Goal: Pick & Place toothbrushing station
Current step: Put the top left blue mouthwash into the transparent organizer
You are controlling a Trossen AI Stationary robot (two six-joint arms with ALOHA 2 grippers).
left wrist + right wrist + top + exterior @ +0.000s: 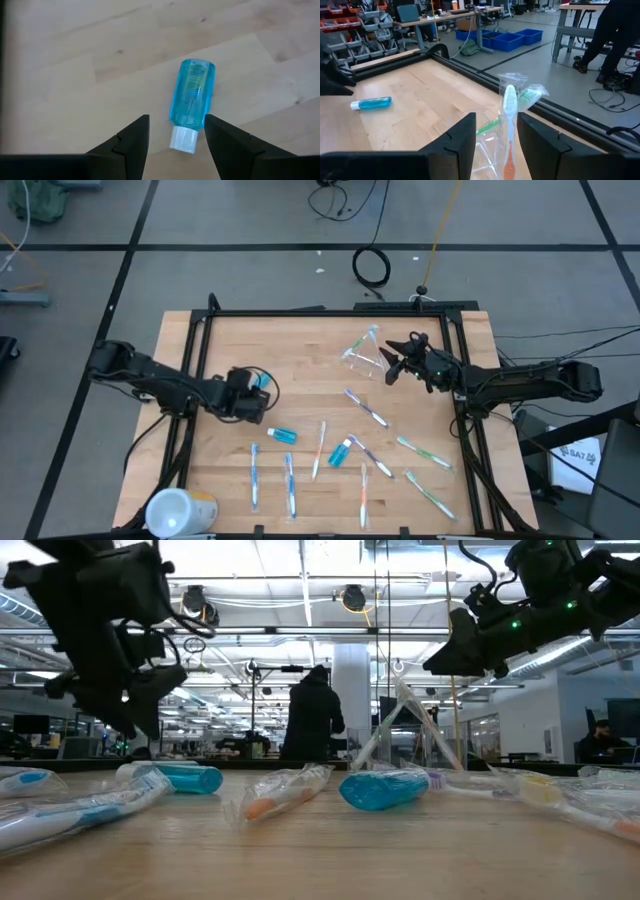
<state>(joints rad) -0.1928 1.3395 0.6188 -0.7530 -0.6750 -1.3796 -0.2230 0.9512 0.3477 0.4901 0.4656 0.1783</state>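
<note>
The left gripper [262,387] hovers above the wooden table [300,345], fingers spread and empty, with a blue bottle lying flat just ahead of its fingertips, white cap toward them. The right gripper [393,364] is raised near the far right of the table, jaws apart with nothing between them, just beside a clear plastic cup [362,352] holding wrapped toothbrushes [509,127]. More toothbrushes and two more blue bottles [341,450] lie scattered toward the near edge. Beyond the table is a workshop, where a person in dark clothing [312,715] stands.
</note>
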